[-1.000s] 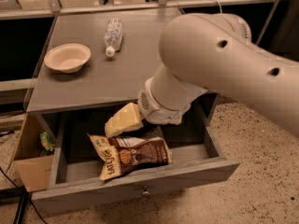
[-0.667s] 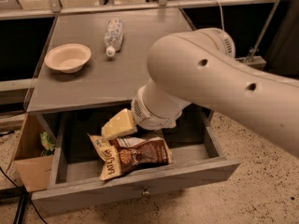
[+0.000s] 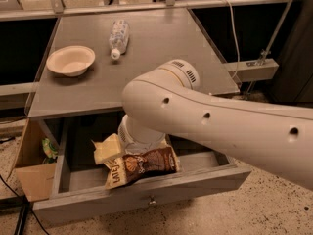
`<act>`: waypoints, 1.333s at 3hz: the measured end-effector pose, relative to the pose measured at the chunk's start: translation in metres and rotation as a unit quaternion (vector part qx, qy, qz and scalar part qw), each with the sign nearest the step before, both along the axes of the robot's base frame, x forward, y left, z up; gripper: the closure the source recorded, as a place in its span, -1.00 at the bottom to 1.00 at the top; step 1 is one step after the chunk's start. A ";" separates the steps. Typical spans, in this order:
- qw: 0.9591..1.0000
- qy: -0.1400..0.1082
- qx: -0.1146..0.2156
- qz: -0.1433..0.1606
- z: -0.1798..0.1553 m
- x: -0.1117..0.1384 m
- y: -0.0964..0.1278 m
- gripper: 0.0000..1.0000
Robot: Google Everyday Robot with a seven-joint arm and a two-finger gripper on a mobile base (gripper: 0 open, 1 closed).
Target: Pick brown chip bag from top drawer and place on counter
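Note:
The brown chip bag (image 3: pixel 146 162) lies crinkled in the open top drawer (image 3: pixel 142 199), near its front panel, with a tan end pointing left. My gripper (image 3: pixel 108 149) shows as a cream wedge at the end of the big white arm (image 3: pixel 215 119). It sits low inside the drawer, right at the bag's upper left end and seemingly touching it. The arm hides the back of the drawer and part of the bag. The grey counter (image 3: pixel 161 58) lies above the drawer.
A cream bowl (image 3: pixel 71 60) and a lying plastic bottle (image 3: pixel 119 37) rest on the counter's far left part. A tan cardboard box (image 3: pixel 29 180) with a small green packet (image 3: pixel 49 148) stands left of the drawer. A metal rail (image 3: pixel 146 4) runs behind the counter.
The arm has swung down and left over the drawer. The gripper has dropped from above the bag to its upper left end. The bag has not visibly moved.

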State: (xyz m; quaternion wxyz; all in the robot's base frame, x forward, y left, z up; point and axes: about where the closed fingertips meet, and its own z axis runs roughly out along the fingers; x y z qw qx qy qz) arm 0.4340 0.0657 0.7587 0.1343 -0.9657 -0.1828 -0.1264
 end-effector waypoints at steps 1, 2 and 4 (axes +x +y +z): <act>1.000 -0.001 -0.001 0.002 -0.001 0.000 0.002 -1.00; 1.000 -0.004 -0.006 0.009 -0.006 0.002 0.007 -1.00; 0.999 -0.003 -0.019 0.027 -0.035 0.014 0.034 -1.00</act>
